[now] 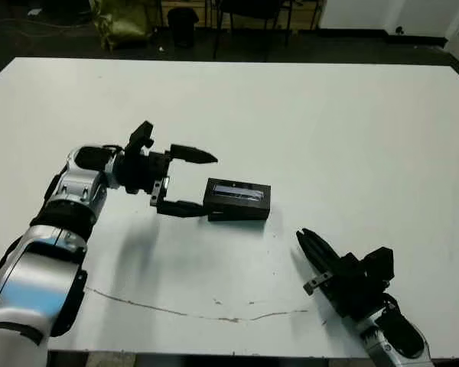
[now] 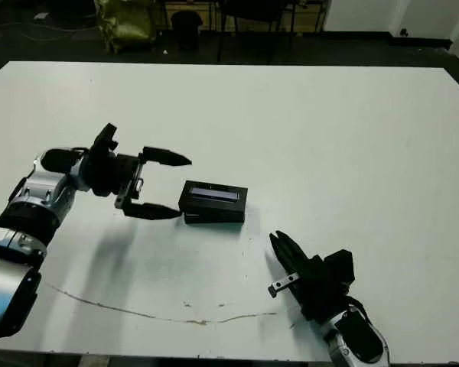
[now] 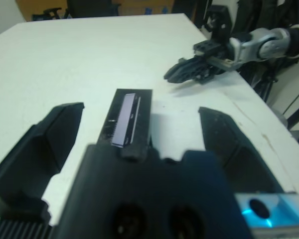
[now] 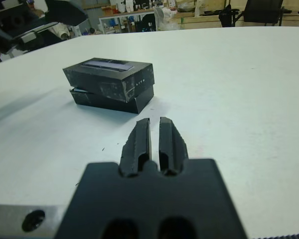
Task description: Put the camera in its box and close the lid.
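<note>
Right gripper (image 1: pixel 310 243): nearest the camera, fingers pressed together, empty, near the table's front edge, pointing toward the box.

Left gripper (image 1: pixel 190 182): fingers spread wide, one fingertip at the box's end.

Lid (image 4: pixel 109 66): on the box (image 4: pixel 109 103), sitting slightly askew; likely needs a square, even press to seat.

Camera: not visible, presumably inside.

White table (image 1: pixel 352 138): scuffed by a long thin mark near the front.

Room: dark floor, chairs beyond.
</note>
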Motion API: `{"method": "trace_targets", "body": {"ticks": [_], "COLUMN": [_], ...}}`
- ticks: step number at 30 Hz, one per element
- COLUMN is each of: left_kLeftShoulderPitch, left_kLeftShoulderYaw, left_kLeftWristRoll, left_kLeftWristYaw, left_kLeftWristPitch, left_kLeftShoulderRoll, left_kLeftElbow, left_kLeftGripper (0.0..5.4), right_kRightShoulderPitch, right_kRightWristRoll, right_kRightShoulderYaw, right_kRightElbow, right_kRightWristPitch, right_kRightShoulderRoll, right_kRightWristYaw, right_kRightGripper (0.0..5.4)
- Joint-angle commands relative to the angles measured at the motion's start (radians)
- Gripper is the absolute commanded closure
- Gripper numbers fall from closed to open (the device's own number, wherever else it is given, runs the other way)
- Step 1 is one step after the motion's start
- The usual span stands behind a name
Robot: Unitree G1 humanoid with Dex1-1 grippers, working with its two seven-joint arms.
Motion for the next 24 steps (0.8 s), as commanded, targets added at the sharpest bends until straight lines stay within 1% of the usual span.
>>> {"method": "trace_targets", "body": {"ticks": [1,6,10,12,13,14,16,18,22,24], "left_kLeftShoulderPitch": [-0.021,-0.039,-0.052,-0.057,-0.06,-0.062,-0.065,-0.067,-0.074,-0.076], "left_kLeftShoulderYaw": [0.015,0.029,0.039,0.043,0.046,0.049,0.056,0.061,0.061,0.069], "left_kLeftWristRoll": [0.054,0.101,0.133,0.145,0.149,0.152,0.157,0.165,0.188,0.187], "left_kLeftWristYaw": [0.013,0.032,0.048,0.048,0.047,0.045,0.041,0.046,0.055,0.042], "left_kLeftWristPitch": [-0.034,-0.046,-0.049,-0.045,-0.044,-0.044,-0.048,-0.053,-0.045,-0.044], "left_kLeftShoulderRoll": [-0.01,-0.019,-0.024,-0.025,-0.026,-0.028,-0.031,-0.032,-0.032,-0.037], "left_kLeftElbow": [0.043,0.078,0.102,0.113,0.118,0.123,0.13,0.136,0.15,0.161], "left_kLeftGripper": [0.02,0.02,0.02,0.02,0.02,0.02,0.02,0.02,0.02,0.02], "right_kRightShoulderPitch": [0.014,0.023,0.013,0.013,0.015,0.016,0.014,0.013,0.014,0.019], "right_kRightWristRoll": [-0.013,-0.019,-0.007,-0.046,-0.054,-0.041,-0.019,-0.02,-0.009,0.001], "right_kRightShoulderYaw": [-0.004,0.001,-0.002,0.005,0.007,0.004,-0.001,0.0,-0.003,-0.005], "right_kRightElbow": [0.003,-0.019,0.019,0.012,0.002,-0.002,0.012,0.018,0.014,0.005], "right_kRightWristPitch": [0.02,0.043,0.012,0.021,0.034,0.041,0.025,0.014,0.027,0.029], "right_kRightShoulderRoll": [-0.006,-0.006,-0.003,-0.014,-0.017,-0.016,-0.007,-0.008,-0.01,-0.008], "right_kRightWristYaw": [-0.014,-0.034,-0.008,-0.027,-0.033,-0.028,-0.011,-0.007,-0.007,-0.008], "right_kRightGripper": [5.4,5.4,5.4,5.4,5.4,5.4,5.4,5.4,5.4,5.4]}}
